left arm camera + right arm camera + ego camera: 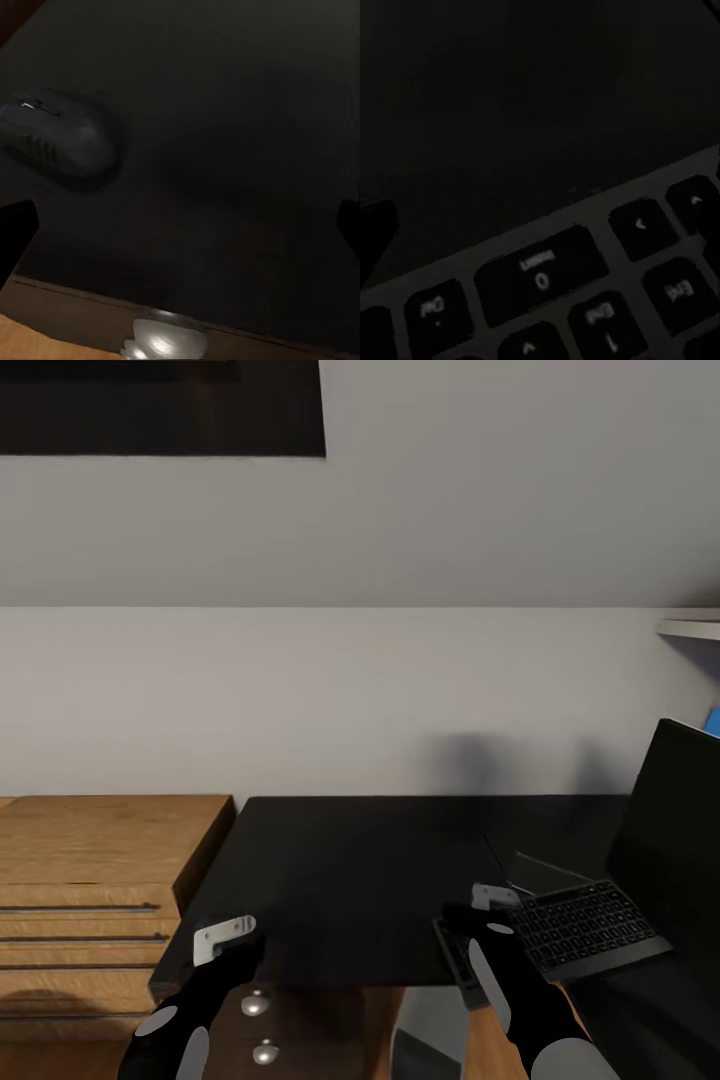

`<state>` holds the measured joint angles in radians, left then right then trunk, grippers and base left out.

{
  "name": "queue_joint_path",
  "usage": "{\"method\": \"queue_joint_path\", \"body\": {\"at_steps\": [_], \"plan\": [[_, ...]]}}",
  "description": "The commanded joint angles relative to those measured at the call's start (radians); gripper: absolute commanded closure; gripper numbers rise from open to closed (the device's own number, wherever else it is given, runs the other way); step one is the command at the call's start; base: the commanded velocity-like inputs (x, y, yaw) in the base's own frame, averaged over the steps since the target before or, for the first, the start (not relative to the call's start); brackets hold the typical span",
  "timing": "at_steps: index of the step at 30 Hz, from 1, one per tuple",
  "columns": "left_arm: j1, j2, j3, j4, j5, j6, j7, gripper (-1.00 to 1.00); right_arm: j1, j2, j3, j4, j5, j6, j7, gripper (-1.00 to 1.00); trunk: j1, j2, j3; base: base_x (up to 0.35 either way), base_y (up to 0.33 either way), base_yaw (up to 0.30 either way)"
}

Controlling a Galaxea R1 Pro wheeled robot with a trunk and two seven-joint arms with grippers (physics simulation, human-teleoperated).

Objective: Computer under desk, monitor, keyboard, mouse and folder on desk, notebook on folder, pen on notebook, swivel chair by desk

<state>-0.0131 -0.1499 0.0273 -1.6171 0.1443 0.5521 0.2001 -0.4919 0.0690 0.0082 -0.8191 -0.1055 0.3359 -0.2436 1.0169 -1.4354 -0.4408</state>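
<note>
Soft, even light fills the head view, with no visible lamp. The wall point(360, 700) is pale and flat, with two faint blurred shadows on it at right above the desk point(340, 870). The desk's black top is matte, dimly mirroring the wall on its far part. The knobs point(256, 1005) carry small bright glints. Edges look slightly soft, a low-detail render; lines stay straight at the borders.

Both wrist views are very dim. In the left one the mouse point(60, 139) barely separates from the desk, its outline blurred. In the right one the keyboard point(585, 292) shows grey, smeared key legends.
</note>
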Motion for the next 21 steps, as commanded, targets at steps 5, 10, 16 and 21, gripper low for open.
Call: {"method": "queue_joint_path", "body": {"at_steps": [5, 10, 16, 21], "plan": [[-0.001, 0.000, -0.001, -0.001, 0.011, 0.004, 0.007, -1.00, 0.000, 0.000, 0.001, -0.002, -0.011, 0.004, -0.006, -1.00, 0.000, -0.001, -0.001, 0.168, 0.000, 0.000], [-0.001, 0.000, -0.001, -0.001, 0.011, 0.005, 0.007, -1.00, 0.000, 0.000, 0.001, -0.002, -0.011, 0.006, -0.006, -1.00, 0.000, -0.001, -0.001, 0.043, 0.000, 0.000], [-0.001, 0.000, -0.001, -0.001, 0.011, 0.005, 0.007, -1.00, 0.000, 0.000, 0.003, -0.001, -0.011, 0.012, -0.006, -1.00, 0.000, -0.001, -0.001, 0.010, 0.000, 0.000], [-0.001, 0.000, -0.001, -0.001, 0.010, 0.004, 0.007, -1.00, 0.000, 0.000, 0.004, 0.000, -0.011, 0.020, -0.006, -1.00, 0.000, -0.001, -0.001, 0.037, 0.000, 0.000]]}}
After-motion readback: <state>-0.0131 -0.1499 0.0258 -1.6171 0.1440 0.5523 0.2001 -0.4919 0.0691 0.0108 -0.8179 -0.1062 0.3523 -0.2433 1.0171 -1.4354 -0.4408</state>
